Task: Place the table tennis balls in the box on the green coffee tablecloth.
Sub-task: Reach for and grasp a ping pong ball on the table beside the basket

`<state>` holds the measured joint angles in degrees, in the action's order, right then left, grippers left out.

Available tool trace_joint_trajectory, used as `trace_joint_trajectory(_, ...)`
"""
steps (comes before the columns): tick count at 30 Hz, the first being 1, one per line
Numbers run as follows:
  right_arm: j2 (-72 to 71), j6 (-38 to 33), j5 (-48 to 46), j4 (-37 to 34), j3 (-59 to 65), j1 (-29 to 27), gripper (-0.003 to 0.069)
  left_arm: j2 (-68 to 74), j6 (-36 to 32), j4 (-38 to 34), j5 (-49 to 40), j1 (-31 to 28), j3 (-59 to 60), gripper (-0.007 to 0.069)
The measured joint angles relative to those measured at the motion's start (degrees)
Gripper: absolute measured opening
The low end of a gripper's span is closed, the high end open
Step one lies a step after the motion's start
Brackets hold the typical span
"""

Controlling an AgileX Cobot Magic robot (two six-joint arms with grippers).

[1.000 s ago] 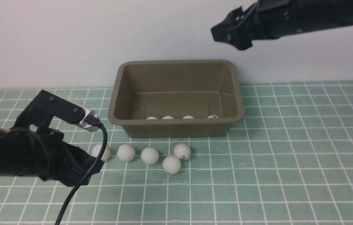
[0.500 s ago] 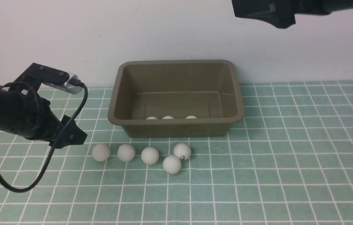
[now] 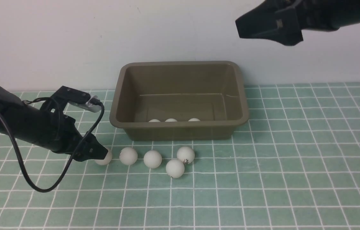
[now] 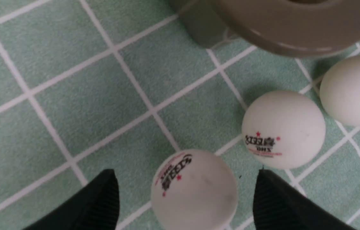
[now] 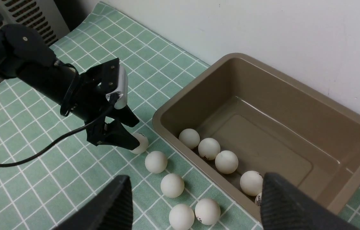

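The olive-brown box [image 3: 180,126] stands on the green coffee tablecloth [image 3: 295,159] near the wall, with several table tennis balls [image 5: 209,148] along its near wall. Several more balls [image 3: 152,159] lie on the cloth in front of it. My left gripper [image 3: 99,154] is low at the leftmost ball [image 4: 194,188]. Its jaws stand open on either side of that ball with a gap on each side [image 4: 185,175]. My right gripper [image 3: 263,27] hangs high above the box's right end, open and empty [image 5: 196,190].
A white wall runs right behind the box. The left arm's black cable [image 3: 39,188] loops down onto the cloth at the left. A grey ribbed radiator [image 5: 23,12] stands beyond the cloth's far left edge.
The left arm came down to the leftmost ball. The right gripper drew back to the right from above the box.
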<state>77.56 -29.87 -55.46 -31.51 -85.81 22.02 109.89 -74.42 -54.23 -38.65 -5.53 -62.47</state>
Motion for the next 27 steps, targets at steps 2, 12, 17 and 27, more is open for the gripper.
trace_joint_trajectory(2, 0.0, 0.0, 0.0, 0.0, 0.0, 0.0, 0.0484, 0.9, -1.9, -1.6, 0.0, 0.0, -0.1, 0.0482)
trace_joint_trajectory(12, 0.0, 0.0, 0.0, 0.0, 0.0, 0.0, 0.0483, 2.3, -3.4, -2.5, 0.0, 0.0, -0.7, 0.0334)
trace_joint_trajectory(17, 0.0, 0.0, 0.0, 0.0, 0.0, 0.0, 0.0472, -3.2, -3.1, -2.4, -0.7, 0.0, -3.3, 0.0334)
trace_joint_trajectory(27, 0.0, 0.0, 0.2, 0.2, 0.0, 0.0, 0.0431, -4.8, -11.0, -12.8, -9.6, 0.0, -12.5, 0.0334)
